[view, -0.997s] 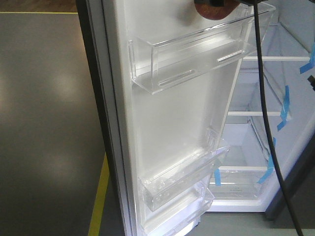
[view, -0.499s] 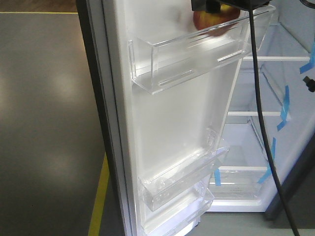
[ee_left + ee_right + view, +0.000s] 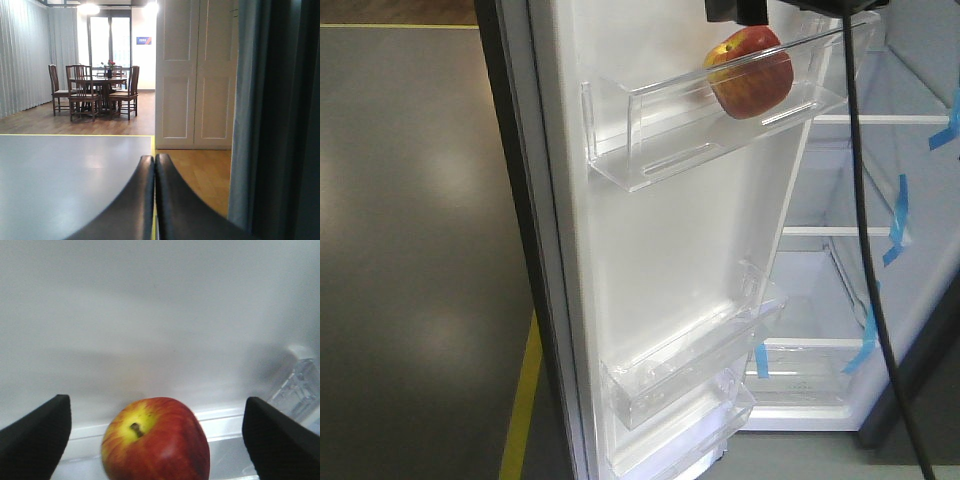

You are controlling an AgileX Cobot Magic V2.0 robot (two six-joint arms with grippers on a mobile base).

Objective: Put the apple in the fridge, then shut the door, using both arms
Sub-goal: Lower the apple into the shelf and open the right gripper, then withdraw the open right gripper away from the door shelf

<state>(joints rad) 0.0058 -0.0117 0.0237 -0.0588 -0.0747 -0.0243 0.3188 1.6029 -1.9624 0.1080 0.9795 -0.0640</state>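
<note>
Right wrist-mounted view is showing the apple (image 3: 156, 440) lying loose in the upper clear bin (image 3: 620, 130) of the door (image 3: 660, 250), with the right gripper (image 3: 156, 401) hanging wide open above it, gripping nothing. The left gripper (image 3: 155, 159) is pointing into the room, fingers pressed together, empty. Placement is looking finished; the door is standing open, so closing the fridge (image 3: 820, 180) is what is remaining.

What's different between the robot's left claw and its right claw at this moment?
The left gripper has its fingers pressed together, holding nothing; the right gripper has its fingers spread wide, with the apple low between them, touching neither. The left gripper faces a room with a dining table; the right gripper faces the white inner side of the door. Both have black fingers.
</note>
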